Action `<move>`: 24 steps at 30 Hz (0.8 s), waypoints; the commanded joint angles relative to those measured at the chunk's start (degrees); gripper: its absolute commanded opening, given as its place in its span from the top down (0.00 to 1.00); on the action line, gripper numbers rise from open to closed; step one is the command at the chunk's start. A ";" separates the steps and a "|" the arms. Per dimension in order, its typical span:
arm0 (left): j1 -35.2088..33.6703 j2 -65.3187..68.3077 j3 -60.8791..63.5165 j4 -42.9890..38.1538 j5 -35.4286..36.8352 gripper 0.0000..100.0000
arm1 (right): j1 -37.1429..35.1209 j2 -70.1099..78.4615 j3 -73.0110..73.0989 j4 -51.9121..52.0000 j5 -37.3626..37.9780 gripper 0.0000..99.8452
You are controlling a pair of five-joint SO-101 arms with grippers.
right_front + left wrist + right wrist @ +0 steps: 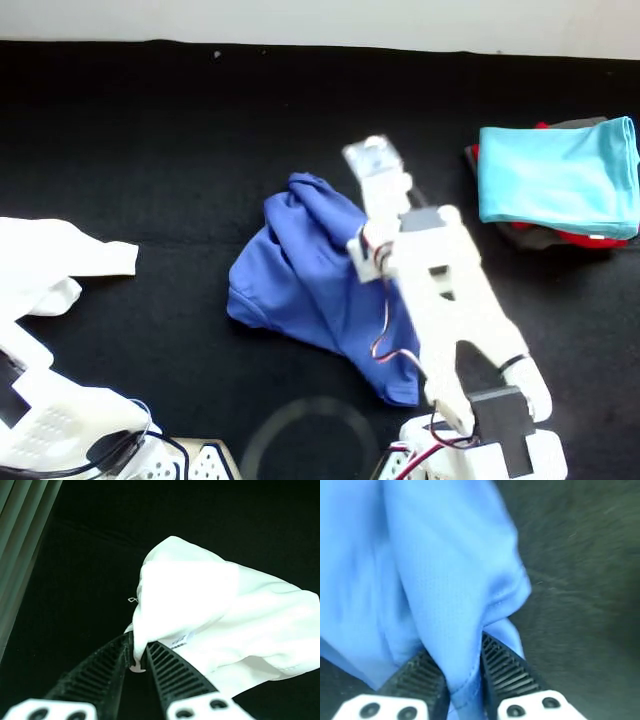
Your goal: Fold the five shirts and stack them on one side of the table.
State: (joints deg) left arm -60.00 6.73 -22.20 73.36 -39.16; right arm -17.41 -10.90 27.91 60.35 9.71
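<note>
I've got the right gripper (462, 652) clamped on an edge of the blue shirt (300, 270) mid-table, probably to spread it for folding, while the left gripper (138, 652) pinches the white shirt (200, 605) on its own side.

Black tabletop (150, 140), pale wall strip (300, 20) along its far edge, pale ribbed panel (20, 540) at one side

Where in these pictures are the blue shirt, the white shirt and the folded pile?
blue shirt (300, 270): high view, on its crumpled middle.
white shirt (200, 605): left wrist view, on its bunched middle.
folded pile (555, 175): high view, on its turquoise top layer.
</note>
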 commanded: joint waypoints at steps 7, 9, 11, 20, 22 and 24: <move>9.98 -3.21 -2.95 14.86 1.49 0.89 | 8.13 0.22 -32.04 14.11 0.53 0.99; 14.11 -3.21 -2.95 18.99 1.76 0.85 | 9.80 0.31 -35.47 14.46 3.78 0.99; 18.51 -3.21 -2.95 20.66 4.84 0.83 | 12.00 0.40 -37.23 14.20 7.12 0.99; 40.31 -2.77 -2.51 24.97 15.74 0.82 | 20.97 -0.13 -37.93 12.97 14.42 0.99; 46.64 -2.59 -1.80 26.73 18.37 0.82 | 22.11 -0.22 -37.93 13.23 14.42 0.99; 53.49 -2.59 0.84 26.55 20.84 0.82 | 22.55 -0.22 -37.76 13.58 14.42 0.99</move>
State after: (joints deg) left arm -16.40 6.73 -22.46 98.95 -21.49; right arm 3.69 -10.37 -6.90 74.33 23.52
